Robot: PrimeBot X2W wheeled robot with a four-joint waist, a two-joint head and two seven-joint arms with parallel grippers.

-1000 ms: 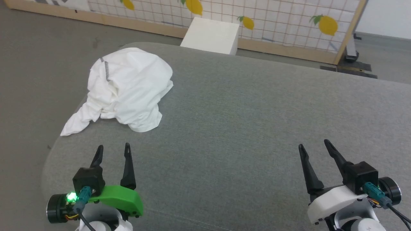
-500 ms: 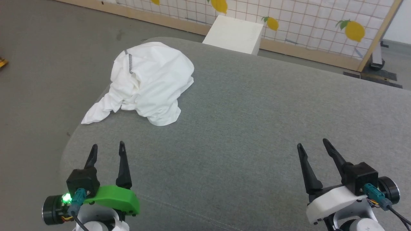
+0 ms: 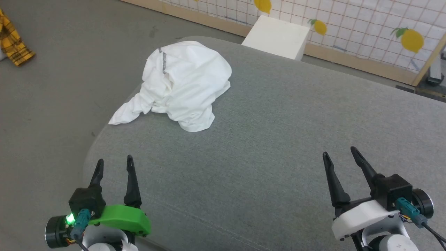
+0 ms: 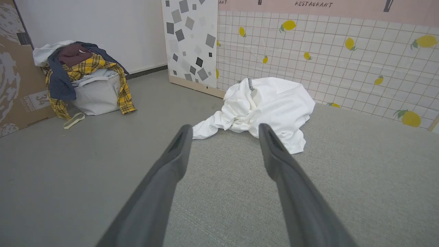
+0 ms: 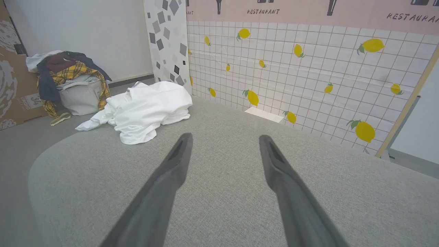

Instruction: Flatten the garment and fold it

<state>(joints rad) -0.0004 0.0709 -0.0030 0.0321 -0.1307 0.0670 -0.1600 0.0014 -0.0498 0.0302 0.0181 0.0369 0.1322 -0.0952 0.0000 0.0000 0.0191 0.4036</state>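
Spreading wide at the near edge of the table point(image 3: 278, 139), the left gripper point(image 3: 115, 159) is holding its two dark, tapering fingers well apart with nothing between them, and the right gripper point(image 3: 338, 151) is doing the same on the other side: two grippers, four fingers, all empty. The left one is wearing a green housing with a small lit green lamp, the right one a white housing. Out ahead, the grey woven table cover is lying flat and rounding off at the left corner. One garment point(image 3: 188, 83) is sitting crumpled in a soft white mound near the far left corner, well apart from both grippers, a thin tail of fabric trailing toward the left edge. The head view is picking out one line of dark zigzag stitching point(image 3: 163, 62) on top. Past the far edge, one white box point(image 3: 278, 36) is standing before a tiled panel point(image 3: 383, 24) printed with lemons. The head view is catching a scrap of yellow plaid cloth point(image 3: 12, 45) on the floor, while the left wrist view is opening up a whole heap of clothes point(image 4: 82, 68) over a pale bag, beside a cardboard box point(image 4: 17, 85).
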